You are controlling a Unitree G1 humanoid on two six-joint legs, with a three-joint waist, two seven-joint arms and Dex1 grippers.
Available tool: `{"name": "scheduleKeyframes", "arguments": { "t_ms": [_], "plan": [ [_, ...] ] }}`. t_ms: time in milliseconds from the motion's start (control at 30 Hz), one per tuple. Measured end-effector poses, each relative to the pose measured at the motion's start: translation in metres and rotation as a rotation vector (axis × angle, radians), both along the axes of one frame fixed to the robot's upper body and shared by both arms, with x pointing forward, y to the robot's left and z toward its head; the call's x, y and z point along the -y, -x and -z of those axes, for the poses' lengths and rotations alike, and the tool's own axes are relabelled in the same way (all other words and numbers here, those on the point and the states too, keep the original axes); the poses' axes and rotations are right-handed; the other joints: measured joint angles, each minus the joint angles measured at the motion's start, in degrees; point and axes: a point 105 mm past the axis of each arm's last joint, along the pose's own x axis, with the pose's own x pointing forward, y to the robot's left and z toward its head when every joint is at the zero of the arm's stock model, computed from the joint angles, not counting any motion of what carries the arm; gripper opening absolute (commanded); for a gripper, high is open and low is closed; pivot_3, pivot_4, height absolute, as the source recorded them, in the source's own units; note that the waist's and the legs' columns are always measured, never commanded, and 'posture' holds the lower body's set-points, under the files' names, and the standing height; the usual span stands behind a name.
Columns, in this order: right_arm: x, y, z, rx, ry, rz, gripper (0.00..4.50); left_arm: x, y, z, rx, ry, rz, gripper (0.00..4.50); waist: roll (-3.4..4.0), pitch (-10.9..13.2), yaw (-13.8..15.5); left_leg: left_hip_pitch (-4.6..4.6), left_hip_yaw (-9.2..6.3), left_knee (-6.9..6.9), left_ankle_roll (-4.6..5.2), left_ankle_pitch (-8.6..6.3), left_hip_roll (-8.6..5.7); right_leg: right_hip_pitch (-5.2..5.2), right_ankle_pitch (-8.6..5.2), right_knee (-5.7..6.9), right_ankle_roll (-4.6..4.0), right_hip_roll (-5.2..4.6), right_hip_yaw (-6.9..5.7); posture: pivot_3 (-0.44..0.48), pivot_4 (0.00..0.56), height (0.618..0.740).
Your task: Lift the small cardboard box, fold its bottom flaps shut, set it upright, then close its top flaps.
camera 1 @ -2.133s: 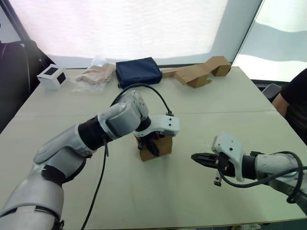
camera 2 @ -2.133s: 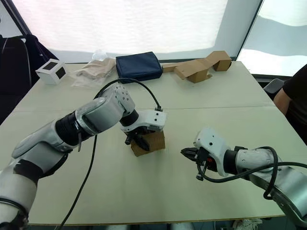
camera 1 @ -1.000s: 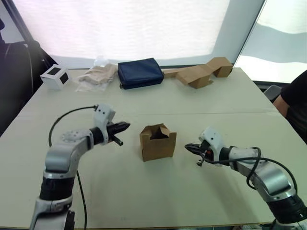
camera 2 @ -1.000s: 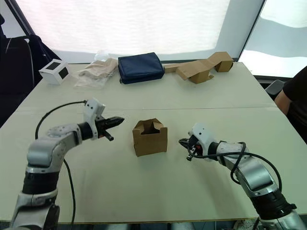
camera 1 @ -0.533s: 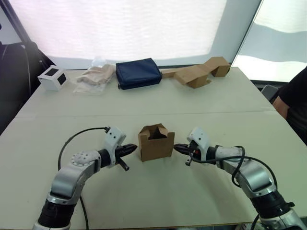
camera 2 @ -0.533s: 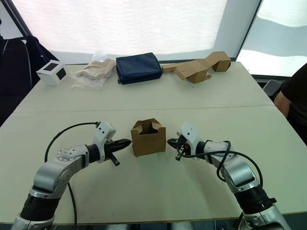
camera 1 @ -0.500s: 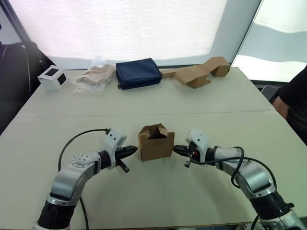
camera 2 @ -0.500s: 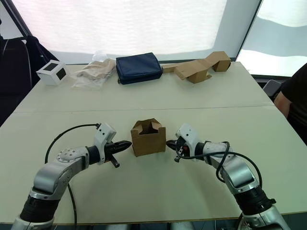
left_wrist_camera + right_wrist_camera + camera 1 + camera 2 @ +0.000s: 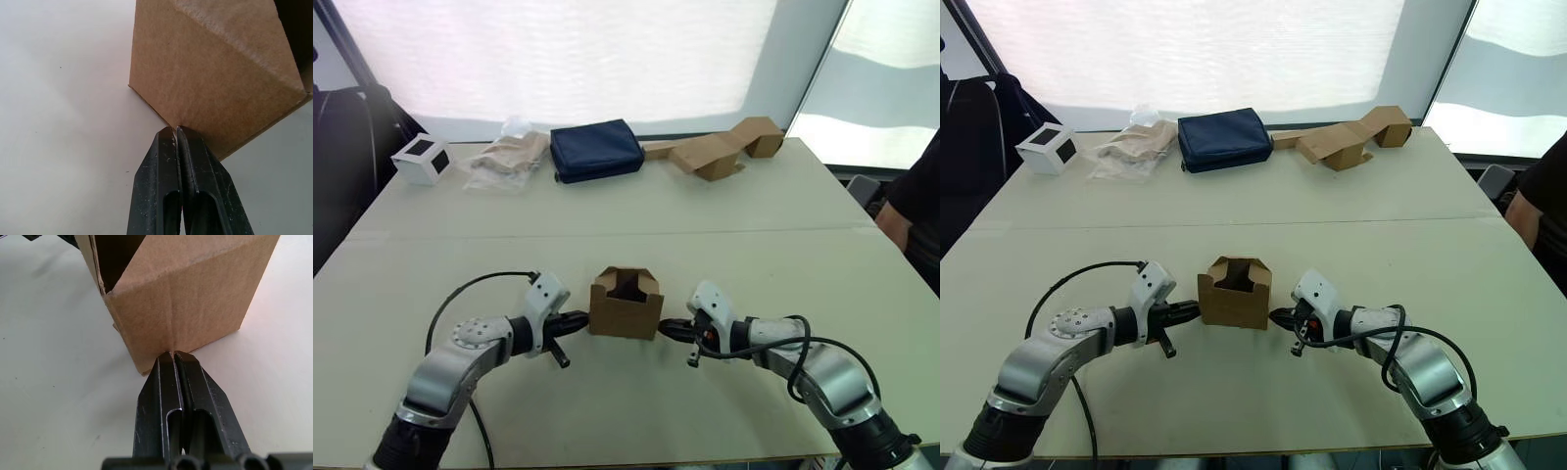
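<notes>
Grippers flank a small cardboard box (image 9: pixel 625 305) that sits upright near the front of a pale table (image 9: pixel 724 225). The left gripper (image 9: pixel 176 130) and the right gripper (image 9: pixel 173 354) each have their black fingers pressed together, tips touching the box's lower side walls from opposite sides. Its top flaps (image 9: pixel 1233 267) stand open, showing a dark inside. Thin corrugated card like this is probably light, fairly stiff, yet easily dented, so squeezing evenly on the two opposite walls seems wisest. The bottom flaps are hidden underneath. Farther beyond the box lie a navy pouch (image 9: pixel 597 148), a flattened cardboard piece (image 9: pixel 720 150) and a white cube (image 9: pixel 420 158).
</notes>
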Motion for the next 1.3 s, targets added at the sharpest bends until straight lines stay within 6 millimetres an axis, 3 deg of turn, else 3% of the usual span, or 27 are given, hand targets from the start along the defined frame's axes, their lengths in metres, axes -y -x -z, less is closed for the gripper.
{"name": "scheduleKeyframes", "arguments": {
  "t_ms": [333, 533, 700, 767, 867, 933, 1300],
  "plan": [
    [0.006, -0.001, -0.001, 0.006, 0.019, 0.007, 0.0, 0.002, 0.002, 0.002, -0.005, -0.02, 0.039, 0.09, 0.0, 0.0, -0.04, 0.0, 0.0, 0.0, 0.0, 0.0, 0.0, 0.0, 0.0, 0.0, 0.0, 0.01, -0.01, 0.0, 0.15, 0.74],
    [0.023, -0.003, -0.009, 0.024, 0.047, 0.017, 0.0, -0.01, 0.006, -0.001, -0.032, -0.004, 0.077, 0.09, -0.01, 0.01, 0.0, 0.0, 0.0, 0.0, 0.01, 0.0, 0.0, 0.01, 0.0, -0.03, 0.0, 0.01, -0.02, 0.0, 0.15, 0.74],
    [0.029, 0.0, -0.041, 0.078, -0.025, -0.011, 0.0, -0.023, 0.004, -0.029, -0.067, 0.039, 0.121, 0.09, -0.01, 0.01, -0.06, 0.0, -0.03, 0.0, 0.03, -0.01, 0.0, 0.04, 0.0, -0.06, 0.0, 0.04, -0.05, 0.0, 0.15, 0.74],
    [0.031, -0.003, -0.052, 0.093, -0.037, -0.01, 0.0, -0.025, -0.003, -0.041, -0.059, 0.078, 0.122, 0.09, -0.02, 0.01, 0.0, -0.01, -0.04, 0.0, 0.03, -0.01, 0.0, 0.05, 0.0, -0.06, 0.0, 0.06, -0.08, 0.0, 0.15, 0.74],
    [0.026, -0.014, -0.087, 0.174, -0.105, -0.027, 0.0, -0.024, -0.022, -0.074, 0.003, 0.141, 0.145, 0.09, -0.02, 0.01, -0.04, 0.0, -0.06, 0.01, 0.03, -0.01, -0.01, 0.06, 0.0, -0.06, 0.0, 0.14, -0.1, 0.0, 0.15, 0.74],
    [0.021, -0.015, -0.097, 0.189, -0.132, -0.051, 0.0, -0.02, -0.025, -0.087, 0.033, 0.155, 0.181, 0.09, -0.01, 0.01, -0.08, 0.0, -0.06, -0.04, 0.11, -0.06, 0.0, 0.06, 0.0, -0.14, 0.0, 0.16, -0.1, 0.0, 0.15, 0.74],
    [-0.001, -0.02, -0.081, 0.128, -0.118, -0.146, 0.0, -0.002, -0.026, -0.072, -0.029, 0.151, 0.321, 0.09, -0.01, 0.01, -0.03, -0.04, -0.01, -0.01, 0.11, -0.06, -0.02, 0.04, 0.0, -0.17, 0.0, 0.09, -0.09, 0.0, 0.15, 0.74]
  ]
}}
